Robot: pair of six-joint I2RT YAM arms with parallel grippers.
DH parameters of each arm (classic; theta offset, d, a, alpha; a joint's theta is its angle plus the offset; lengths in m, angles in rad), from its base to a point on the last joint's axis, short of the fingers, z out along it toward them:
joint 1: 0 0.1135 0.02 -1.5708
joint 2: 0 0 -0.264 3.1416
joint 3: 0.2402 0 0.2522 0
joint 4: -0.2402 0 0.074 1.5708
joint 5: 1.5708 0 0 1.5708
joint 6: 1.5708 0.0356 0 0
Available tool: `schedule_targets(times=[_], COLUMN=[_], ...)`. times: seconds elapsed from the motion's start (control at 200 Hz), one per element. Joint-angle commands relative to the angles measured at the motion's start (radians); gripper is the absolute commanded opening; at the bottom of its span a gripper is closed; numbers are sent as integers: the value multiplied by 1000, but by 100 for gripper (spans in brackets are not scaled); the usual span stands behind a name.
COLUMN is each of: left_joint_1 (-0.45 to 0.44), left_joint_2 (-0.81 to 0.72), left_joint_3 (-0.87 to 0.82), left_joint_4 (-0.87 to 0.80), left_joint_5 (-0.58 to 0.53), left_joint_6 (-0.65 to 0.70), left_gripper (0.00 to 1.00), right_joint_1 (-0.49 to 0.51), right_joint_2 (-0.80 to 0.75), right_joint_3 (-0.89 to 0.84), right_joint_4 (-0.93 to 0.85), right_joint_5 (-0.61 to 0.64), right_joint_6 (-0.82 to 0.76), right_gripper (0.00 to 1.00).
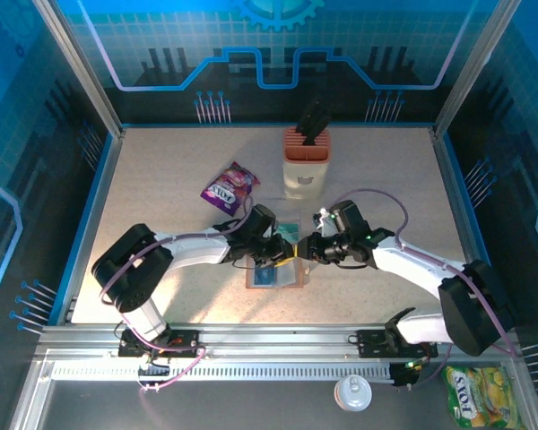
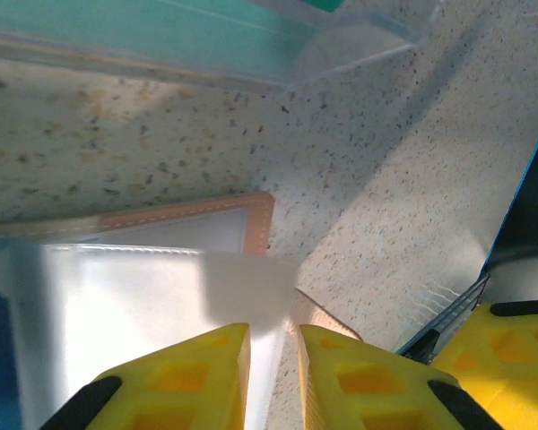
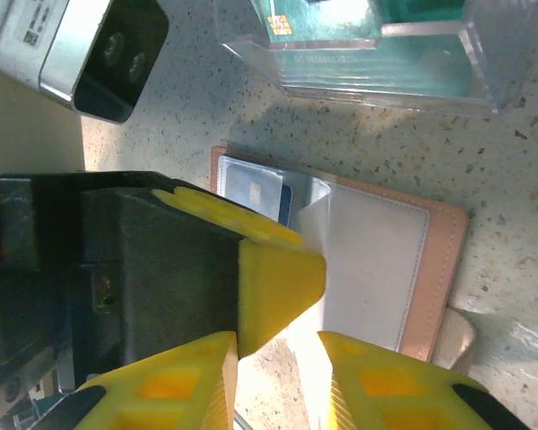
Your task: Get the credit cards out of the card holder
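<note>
The card holder lies open on the table between both grippers, brown rim up. A blue credit card sits in its left pocket. A clear inner flap stands up from its middle. My left gripper hovers over the holder with its jaws a narrow gap apart, the flap's edge inside that gap. One of its yellow fingers rests by the flap. My right gripper stands narrowly open at the holder's right edge. A teal card lies in a clear sleeve behind.
A purple snack packet lies at the back left. The cream-and-orange knife block stands just behind the sleeve. Blue walls enclose the table. A yellow packet and a white cap lie off the table's front.
</note>
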Motion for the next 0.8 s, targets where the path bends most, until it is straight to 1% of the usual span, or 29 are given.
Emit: schedule_targets(times=[0.0,0.2,0.41,0.59,0.795], left_joint_1=[-10,-9,-10,-6,4], left_joint_2=[32,73,69,41,-19], left_joint_3=[37,68,70,39,-30], left_joint_4=[-10,6,2,5,19], left_joint_5=[33,50,49,44,38], left_joint_6=[2,-7,1,9,10], left_gripper=[24,25,25,25,25], right_joint_1=[-16,-15,-14,7,52], right_joint_2=[-25,-52,-69,-60,-7], right_joint_3=[-12,-29,-53,-61,-34], right_joint_4=[-50,-60,-48,-22,2], right_joint_5=[4,9,10,15,30], right_joint_6=[-24,-18,1,24,47], right_gripper=[31,31,31,31,31])
